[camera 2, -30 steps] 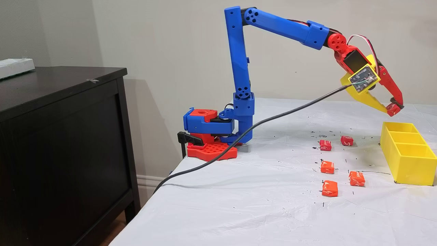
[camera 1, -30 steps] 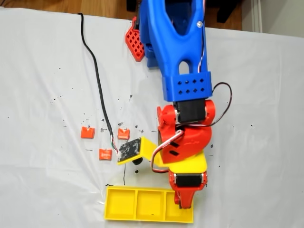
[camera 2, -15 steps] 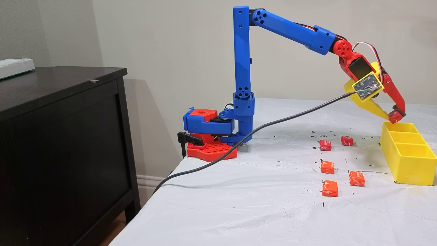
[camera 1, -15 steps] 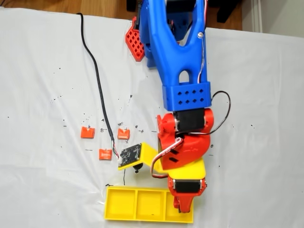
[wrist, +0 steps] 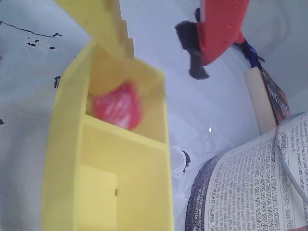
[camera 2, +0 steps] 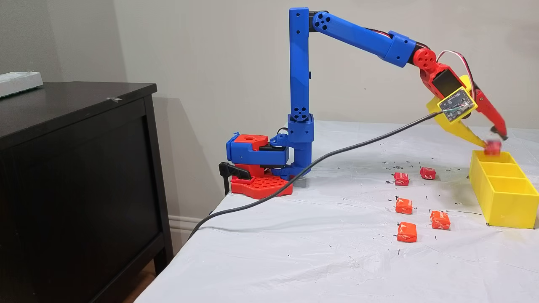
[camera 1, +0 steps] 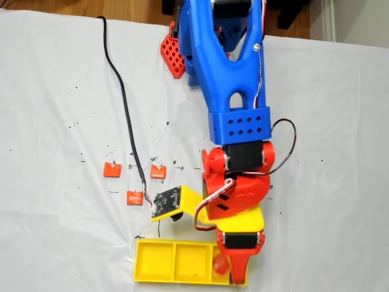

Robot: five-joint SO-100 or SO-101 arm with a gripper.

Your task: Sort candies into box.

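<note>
Wrist view: pincer (wrist: 159, 55) has sprung open, its candy (wrist: 118, 105) now dropped into the box (wrist: 67, 144).

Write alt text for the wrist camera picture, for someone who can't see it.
A blurred red candy is dropping into the end compartment of the yellow box, below the open pincer. The next compartment looks empty, and a can with a printed label is at lower right.
</note>
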